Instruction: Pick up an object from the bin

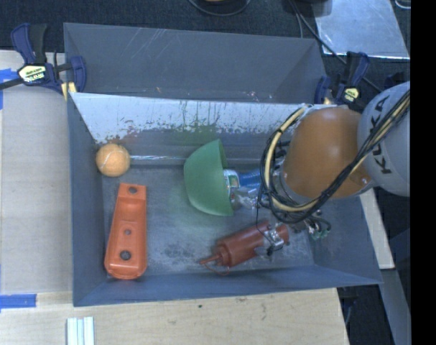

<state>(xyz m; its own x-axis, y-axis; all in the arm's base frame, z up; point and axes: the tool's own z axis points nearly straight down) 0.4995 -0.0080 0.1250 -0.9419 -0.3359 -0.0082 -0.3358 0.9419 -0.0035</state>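
Lying on its side by the front wall of the grey metal bin (203,63), right of the middle, a dark red bottle-shaped thing (235,249) has its right end at the pincer (276,236); under the arm's orange cover (322,157), whether the pincer is wide or narrow cannot be told. Just behind, a green plastic bowl (207,178) tips on its side. Well to the left lie an orange block with holes (126,230) and an orange ball (113,159).

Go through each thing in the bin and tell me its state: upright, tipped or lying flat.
Green bowl: tipped on its side, mid-bin.
Orange ball: resting by the back left wall.
Orange block with holes: lying flat, left.
Dark red bottle-shaped thing: lying on its side, front right.
Gripper: at that thing's right end.
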